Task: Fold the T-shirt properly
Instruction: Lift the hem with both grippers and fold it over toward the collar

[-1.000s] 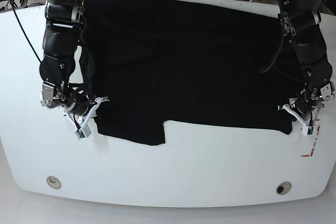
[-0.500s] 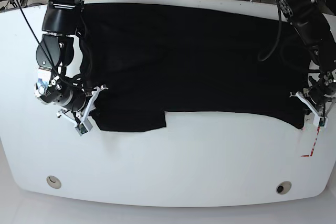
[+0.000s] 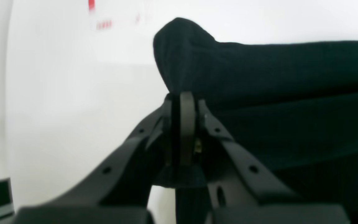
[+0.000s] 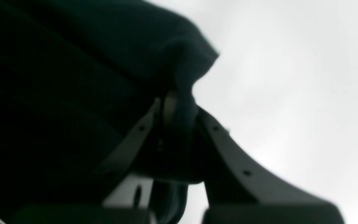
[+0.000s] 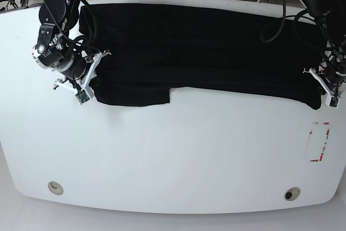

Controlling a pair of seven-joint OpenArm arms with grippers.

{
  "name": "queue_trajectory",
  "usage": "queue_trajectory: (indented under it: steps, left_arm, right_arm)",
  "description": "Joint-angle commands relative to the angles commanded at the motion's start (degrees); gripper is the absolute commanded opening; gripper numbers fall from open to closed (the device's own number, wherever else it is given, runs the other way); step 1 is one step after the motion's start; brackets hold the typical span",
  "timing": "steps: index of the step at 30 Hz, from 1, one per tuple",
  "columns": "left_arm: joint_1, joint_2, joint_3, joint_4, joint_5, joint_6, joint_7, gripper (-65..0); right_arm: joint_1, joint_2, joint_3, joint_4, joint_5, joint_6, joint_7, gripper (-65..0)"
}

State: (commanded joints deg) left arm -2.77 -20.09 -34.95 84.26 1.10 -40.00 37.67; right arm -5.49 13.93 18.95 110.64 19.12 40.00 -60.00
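A: Left wrist view first — the left gripper (image 3: 183, 102) is seen with its dark fingers pressed together on a bunched fold of the large black short-sleeved T-shirt of soft matte fabric (image 3: 275, 93). A peak of cloth is pushed up just past the tips, and the white tabletop (image 3: 73, 93) is seen beyond it.

B: So the fabric is pinched, not merely touched?

A: Pinched, as far as can be judged. Over to the right wrist view: the right gripper (image 4: 177, 102) is likewise closed on a black fold, with cloth draped over and around the tips. The picture is dark and blurred, so the layers caught cannot be counted.

B: And from the base view?

A: The T-shirt (image 5: 205, 47) is spread wide across the far half of the rounded white table (image 5: 173, 155), its near edge held at both ends — the right gripper (image 5: 86, 77) at one corner, the left gripper (image 5: 327, 82) at the other. A red outlined marking (image 5: 319, 142) is seen on the table near the left gripper.

B: How should it be expected to handle?

A: Light and limp, with no stiffness. Sag between the two holds is to be expected, so the corners and hem edges are the places to be gripped, and the cloth kept taut between them.
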Motion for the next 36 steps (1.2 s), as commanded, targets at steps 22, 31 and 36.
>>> queue_trajectory:
  steps: [22,31,36]
  left_arm:
    - [16.7,-0.09,-3.52,6.33,0.09,0.0,4.48,-62.8]
    - [16.97,-0.35,-3.34,6.33,0.09,0.0,7.12,-27.2]
    - [13.89,-0.79,-3.78,10.11,-0.09,0.0,10.99,-27.2]
  right_arm:
    - [-15.74,-4.57,5.63,3.25,0.0,0.0,-1.14,-59.8]
    - [-15.65,-5.54,8.26,3.87,0.26,0.0,-1.23,-22.4]
    - [-15.21,-5.27,12.22,4.75,9.14,0.0,-1.23,-24.3]
